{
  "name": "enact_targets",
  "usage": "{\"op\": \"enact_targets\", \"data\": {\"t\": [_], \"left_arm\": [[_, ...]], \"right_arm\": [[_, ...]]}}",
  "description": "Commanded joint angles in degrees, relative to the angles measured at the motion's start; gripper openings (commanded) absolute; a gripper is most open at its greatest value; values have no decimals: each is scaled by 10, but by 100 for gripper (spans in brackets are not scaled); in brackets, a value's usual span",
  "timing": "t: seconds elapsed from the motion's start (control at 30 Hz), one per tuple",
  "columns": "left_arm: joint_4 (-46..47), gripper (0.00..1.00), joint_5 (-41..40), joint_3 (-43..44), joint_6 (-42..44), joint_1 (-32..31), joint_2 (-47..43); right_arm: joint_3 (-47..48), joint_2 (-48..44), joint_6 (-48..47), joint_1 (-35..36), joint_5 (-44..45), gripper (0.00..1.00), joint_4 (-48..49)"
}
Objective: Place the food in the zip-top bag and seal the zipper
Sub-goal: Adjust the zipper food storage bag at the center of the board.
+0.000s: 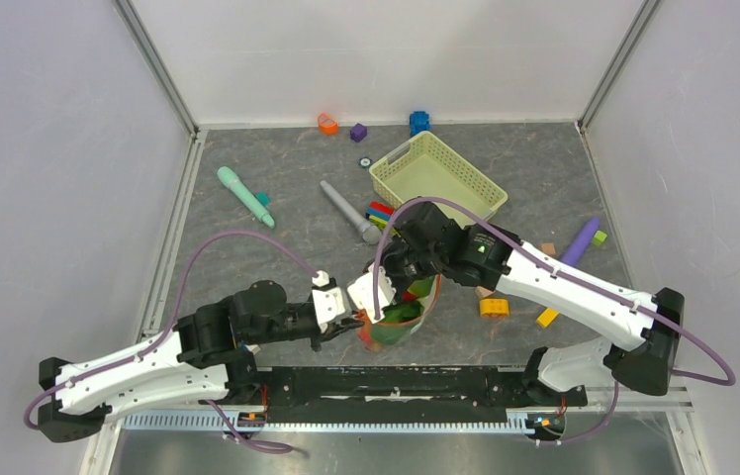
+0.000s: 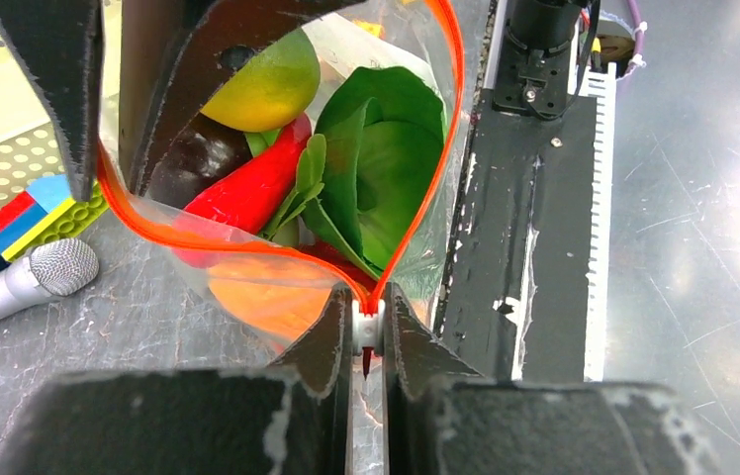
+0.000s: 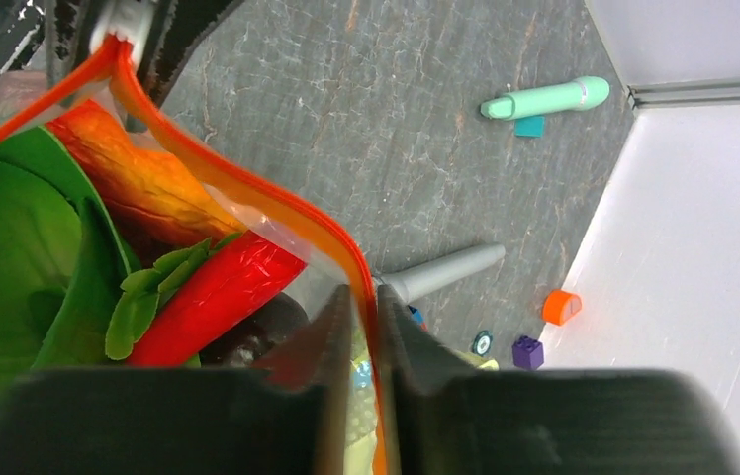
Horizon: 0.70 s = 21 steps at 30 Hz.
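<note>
The clear zip-top bag (image 1: 401, 315) hangs between my two grippers near the table's front edge, its mouth gaping. Inside lie green bok choy leaves (image 2: 386, 168), a red chili (image 2: 252, 188), a yellow-green fruit (image 2: 272, 84), a dark purple piece (image 2: 193, 158) and an orange piece (image 2: 267, 292). My left gripper (image 2: 369, 332) is shut on the white slider (image 2: 368, 325) at one end of the orange-red zipper (image 2: 445, 109). My right gripper (image 3: 366, 322) is shut on the zipper strip (image 3: 277, 213) partway along one side of the bag's mouth. The chili (image 3: 213, 292) and leaves (image 3: 10, 247) also show in the right wrist view.
A pale green basket (image 1: 437, 178) stands behind the bag, coloured blocks (image 1: 381, 211) beside it. A grey stick (image 1: 348, 211), teal stick (image 1: 244, 194) and purple stick (image 1: 581, 240) lie about. Small blocks (image 1: 494, 307) lie right of the bag, others (image 1: 326, 123) by the back wall.
</note>
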Motion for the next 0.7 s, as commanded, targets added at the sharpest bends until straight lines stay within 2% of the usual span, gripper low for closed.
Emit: {"op": "enact_targets", "data": {"t": [0.0,0.03,0.07,0.1,0.27,0.43,0.57,0.67], "left_arm": [[47,19,-28,21,16,-2,2],[62,33,-57,14,6,-2,-4],[74,76,-81,8,-7,-3,-14],[88,98,-102,-3,-19,-2,-22],[188,100,-121,-96,-49,-2,-84],[278,100,-112,-168,-73,-1,-121],[373,100,-109,-207,-62,-1,-105],[429,100,-116,-213,-56,0,-59]], "right_arm": [[4,3,-43,10,10,5,-34],[-1,-2,-38,10,16,0,-32],[-4,-9,-29,8,22,0,-31],[-9,-16,-15,8,31,0,-29],[-51,-64,53,-25,52,0,-12],[-58,-91,186,-76,45,0,11],[-97,-119,229,-89,37,0,33],[-117,-135,249,-100,33,0,54]]}}
